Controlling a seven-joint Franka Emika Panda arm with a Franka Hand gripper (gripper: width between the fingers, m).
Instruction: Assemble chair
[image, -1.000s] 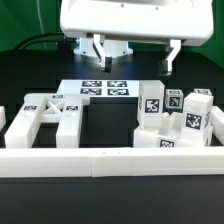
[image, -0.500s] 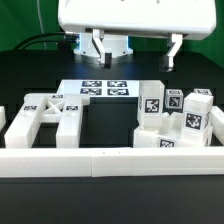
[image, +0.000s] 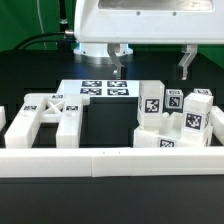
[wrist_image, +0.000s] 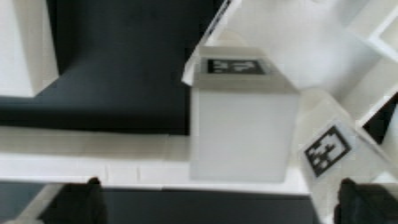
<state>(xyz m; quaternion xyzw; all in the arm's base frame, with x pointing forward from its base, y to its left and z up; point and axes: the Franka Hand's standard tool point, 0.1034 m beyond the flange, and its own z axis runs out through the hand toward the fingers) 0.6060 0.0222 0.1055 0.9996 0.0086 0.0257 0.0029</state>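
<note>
The chair's white tagged pieces lie apart on the black table. The X-braced frame (image: 45, 115) lies flat at the exterior view's left. A cluster of short square posts and blocks (image: 172, 118) stands at the exterior view's right. My gripper (image: 152, 66) hangs open and empty above and behind that cluster, its fingers wide apart. In the wrist view an upright post with a tag on its end (wrist_image: 235, 110) stands between the two dark fingertips (wrist_image: 80, 203), and the gripper (wrist_image: 222, 205) holds nothing. Another tagged piece (wrist_image: 331, 150) leans beside it.
The marker board (image: 105, 89) lies flat at the middle back. A long low white rail (image: 110, 160) runs across the front. A small white block (image: 3, 118) sits at the exterior view's far left edge. Black cables run behind the arm's base.
My gripper has moved a little toward the exterior view's right. It stays open. The parts have not moved.
</note>
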